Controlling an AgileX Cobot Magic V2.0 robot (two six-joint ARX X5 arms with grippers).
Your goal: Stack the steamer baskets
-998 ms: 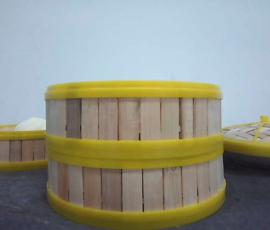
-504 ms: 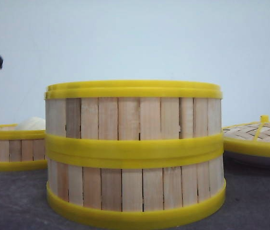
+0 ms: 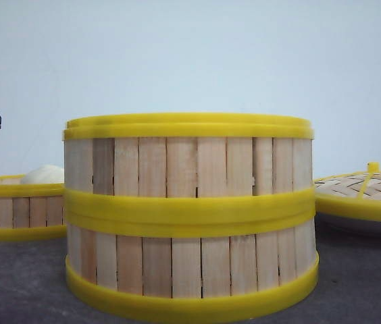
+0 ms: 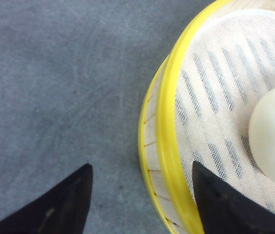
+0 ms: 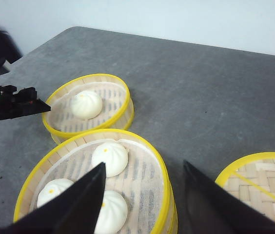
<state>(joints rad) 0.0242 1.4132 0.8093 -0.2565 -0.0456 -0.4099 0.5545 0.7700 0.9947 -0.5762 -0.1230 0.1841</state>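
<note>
Two steamer baskets stand stacked in the middle, the upper one (image 3: 190,169) on the lower one (image 3: 190,263). The upper basket (image 5: 142,185) holds three white buns. A third steamer basket (image 3: 18,209) with one bun (image 5: 85,104) sits apart at the left. My left gripper (image 4: 141,165) is open and straddles that basket's yellow rim (image 4: 169,146), one finger outside over the table, the other over the cloth inside. My right gripper (image 5: 144,163) is open above the stack, straddling the top rim on the lid's side.
A woven bamboo lid (image 3: 363,192) with a yellow rim lies on a white plate (image 3: 359,228) to the right of the stack. The dark grey table (image 5: 186,83) ends at a pale wall behind. The left arm (image 5: 1,97) reaches in beside the single basket.
In the front view the left gripper has come in at the far left edge and dropped lower toward the single basket. The baskets and lid have not moved.
</note>
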